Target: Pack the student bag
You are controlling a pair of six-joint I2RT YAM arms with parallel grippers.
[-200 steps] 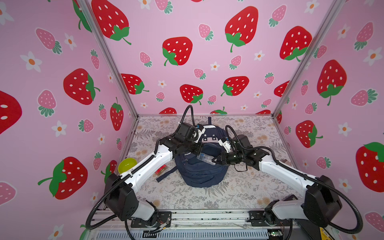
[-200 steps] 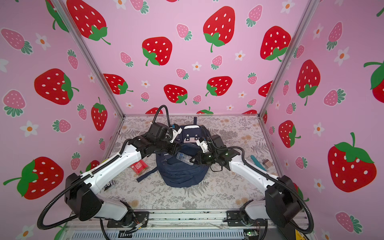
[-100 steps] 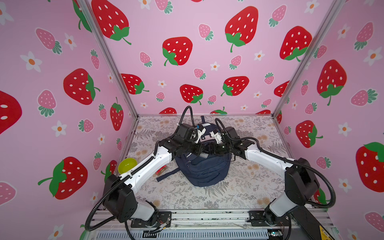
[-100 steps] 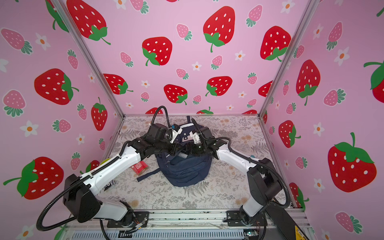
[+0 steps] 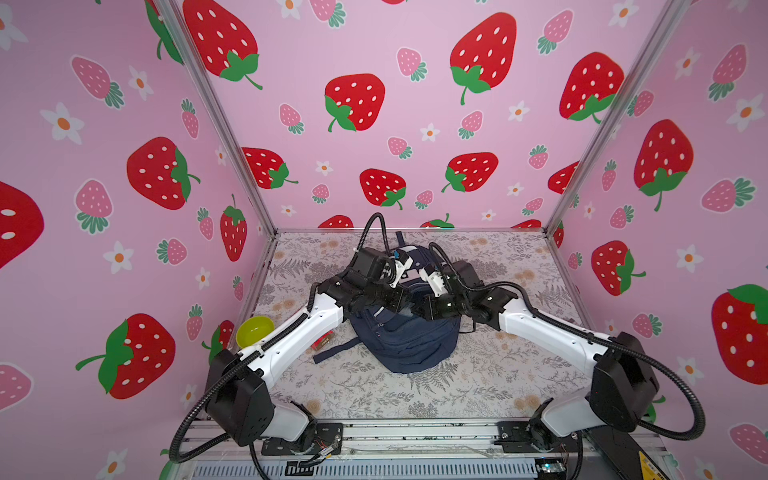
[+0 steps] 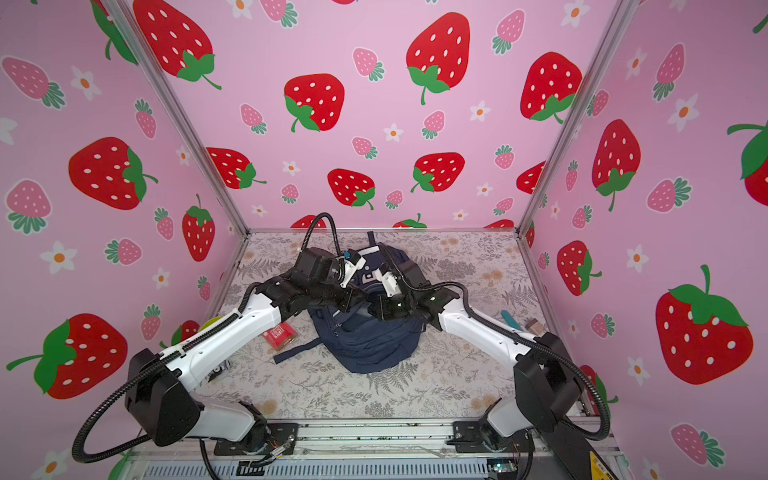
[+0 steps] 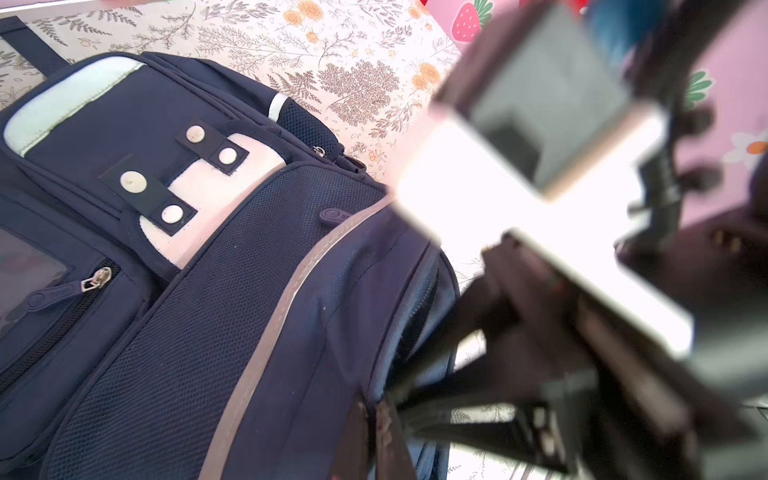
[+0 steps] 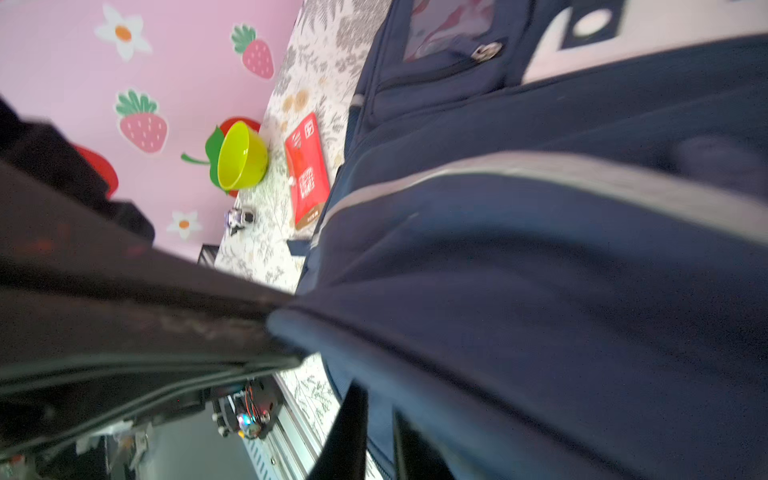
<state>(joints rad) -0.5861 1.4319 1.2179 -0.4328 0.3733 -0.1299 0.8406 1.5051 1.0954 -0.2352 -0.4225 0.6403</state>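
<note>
In both top views the student bag point(image 5: 405, 345) slumps in the middle of the desk point(image 5: 478, 386): soft, floppy, probably light. Left wrist view: the left fingers point(image 7: 359, 436) are closed on its opening edge. Right wrist view: the right fingers point(image 8: 347, 432) are parted in front of the fabric. Seams and the rim should hold best.

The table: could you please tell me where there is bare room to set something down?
Bare: the near strip between student bag and front rail, and the far right corner. Crowded: left of the bag, by red packet and bowl.
</note>
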